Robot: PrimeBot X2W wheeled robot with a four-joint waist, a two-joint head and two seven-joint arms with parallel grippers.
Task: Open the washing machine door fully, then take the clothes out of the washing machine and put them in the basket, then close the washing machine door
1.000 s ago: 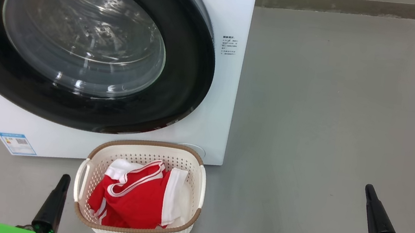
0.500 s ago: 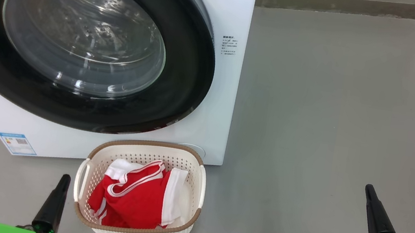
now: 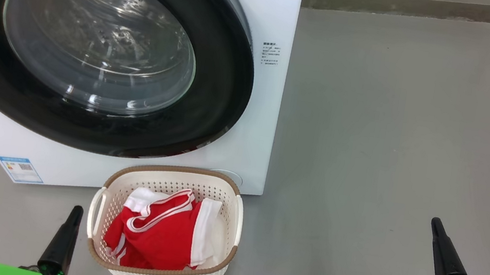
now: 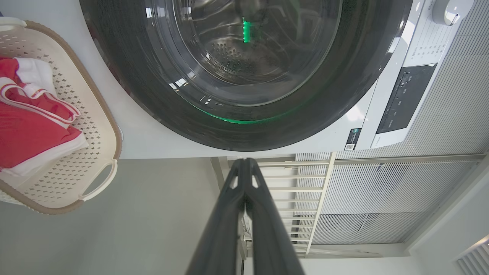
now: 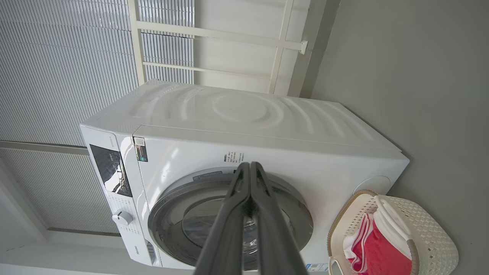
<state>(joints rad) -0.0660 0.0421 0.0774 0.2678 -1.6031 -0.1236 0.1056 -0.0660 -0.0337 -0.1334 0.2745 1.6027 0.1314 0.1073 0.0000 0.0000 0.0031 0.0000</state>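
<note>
The washing machine (image 3: 254, 124) (image 5: 267, 137) is a white box; its door (image 3: 93, 47) (image 4: 244, 76) (image 5: 229, 214), black-rimmed with a glass bowl, lies flat against the front, closed. Through the glass I see bare steel drum. Red clothes with white trim (image 3: 162, 234) (image 4: 30, 126) (image 5: 376, 248) lie in the cream basket (image 3: 223, 187) (image 4: 76, 179) (image 5: 428, 233) on the floor in front of the machine. My left gripper (image 3: 76, 212) (image 4: 244, 162) is shut and empty, just left of the basket. My right gripper (image 3: 436, 224) (image 5: 249, 165) is shut and empty, far right of it.
Grey floor (image 3: 396, 131) spreads to the right of the machine. A slatted white wall and railing (image 4: 363, 198) stand behind it. The control panel and dial (image 5: 122, 217) sit at the machine's top front.
</note>
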